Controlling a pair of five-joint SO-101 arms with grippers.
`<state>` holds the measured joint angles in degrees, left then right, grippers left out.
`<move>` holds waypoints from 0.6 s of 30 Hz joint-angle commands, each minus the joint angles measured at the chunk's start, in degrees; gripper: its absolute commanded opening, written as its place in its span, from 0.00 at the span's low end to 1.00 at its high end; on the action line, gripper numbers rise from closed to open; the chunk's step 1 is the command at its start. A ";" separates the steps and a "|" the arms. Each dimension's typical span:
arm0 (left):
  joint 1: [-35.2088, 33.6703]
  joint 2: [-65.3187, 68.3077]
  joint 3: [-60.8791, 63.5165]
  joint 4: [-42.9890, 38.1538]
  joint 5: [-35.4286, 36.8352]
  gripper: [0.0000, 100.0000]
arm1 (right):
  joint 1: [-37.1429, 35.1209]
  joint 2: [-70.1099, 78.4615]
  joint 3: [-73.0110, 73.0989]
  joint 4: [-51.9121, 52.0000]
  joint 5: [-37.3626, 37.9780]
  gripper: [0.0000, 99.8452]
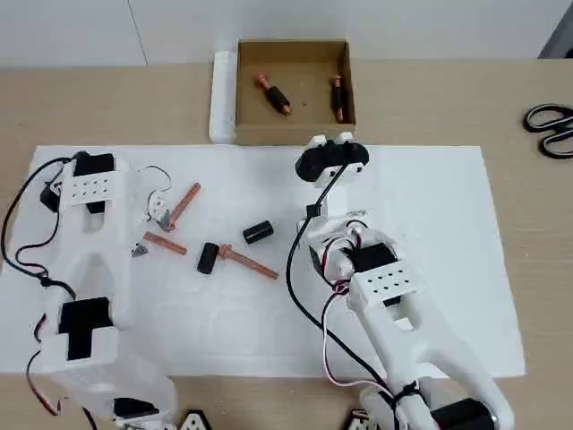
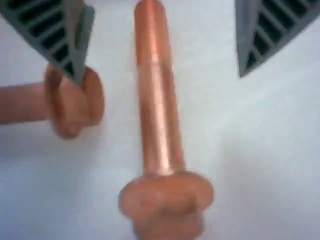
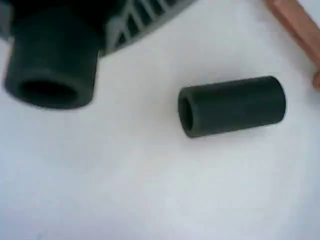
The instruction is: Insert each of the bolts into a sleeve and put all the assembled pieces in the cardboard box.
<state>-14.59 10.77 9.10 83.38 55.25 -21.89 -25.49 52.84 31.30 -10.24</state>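
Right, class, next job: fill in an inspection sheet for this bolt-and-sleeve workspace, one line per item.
Surface: white foam sheet on a wooden table.
Job's things: cardboard box holds two assembled pieces; three loose bolts and two loose sleeves lie on the sheet.
Clutter: scissors on the table, off the sheet; white strip against the box.
Grippers: left tool open, straddling one of the bolts; right tool appears shut on a third sleeve.
Cables: black cable loops over the sheet beside one arm; thin wires run along both arms.
Surroundings: pale wall behind the table.
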 commanded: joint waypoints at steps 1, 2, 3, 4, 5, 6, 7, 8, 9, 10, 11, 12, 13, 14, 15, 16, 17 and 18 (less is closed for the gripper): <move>-2.64 -0.79 -4.09 0.70 0.35 0.20 | 0.57 -2.77 -0.44 -0.92 0.00 0.00; -3.34 -0.79 -4.53 0.70 0.35 0.20 | 0.57 -2.77 -0.44 -0.92 0.00 0.00; -3.78 -0.79 -4.53 0.79 0.26 0.20 | 0.57 -2.77 -0.44 -0.92 0.00 0.00; -4.22 -0.70 -4.53 1.05 0.26 0.20 | 0.48 -2.77 -0.44 -0.92 0.00 0.00; -4.40 -0.35 -4.53 2.11 0.35 0.20 | 0.48 -2.77 -0.44 -0.92 0.00 0.00; -4.40 -0.26 -4.53 2.99 0.35 0.20 | 0.48 -2.77 -0.44 -0.92 0.00 0.00; -4.40 -0.18 -4.35 3.43 0.35 0.20 | 0.40 -2.77 -0.44 -0.92 0.00 0.00; -4.31 -0.26 -4.18 3.34 0.26 0.20 | 0.40 -2.77 -0.44 -0.92 0.00 0.00; -4.31 -0.26 -4.18 3.25 0.26 0.20 | 0.31 -2.77 -0.44 -0.92 0.00 0.00; -4.22 -0.26 -4.18 3.25 0.18 0.20 | 0.31 -2.77 -0.44 -0.92 0.00 0.00; -4.22 -0.26 -4.18 3.16 0.18 0.20 | 0.31 -2.77 -0.44 -0.92 0.00 0.00; -4.13 -0.26 -4.09 2.64 0.18 0.20 | 0.31 -2.77 -0.44 -0.92 0.00 0.00; -4.13 -0.26 -4.00 2.02 0.18 0.20 | 0.31 -2.77 -0.44 -0.92 0.00 0.00; -4.13 -0.26 -3.91 1.58 0.26 0.20 | 0.31 -2.77 -0.44 -0.92 0.00 0.00; -4.13 -0.18 -3.91 1.23 0.35 0.20 | 0.31 -2.77 -0.44 -0.92 0.00 0.00; -4.13 -0.18 -3.82 0.70 0.35 0.20 | 0.31 -2.77 -0.44 -0.92 0.00 0.00; -4.13 -0.18 -3.82 -0.09 0.44 0.20 | 0.31 -2.77 -0.44 -0.92 0.00 0.00; -4.13 -0.18 -3.82 -1.23 0.44 0.20 | 0.31 -2.77 -0.44 -0.92 0.00 0.00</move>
<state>-18.73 10.86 6.90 84.53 55.25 -21.89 -25.49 52.84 31.30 -10.24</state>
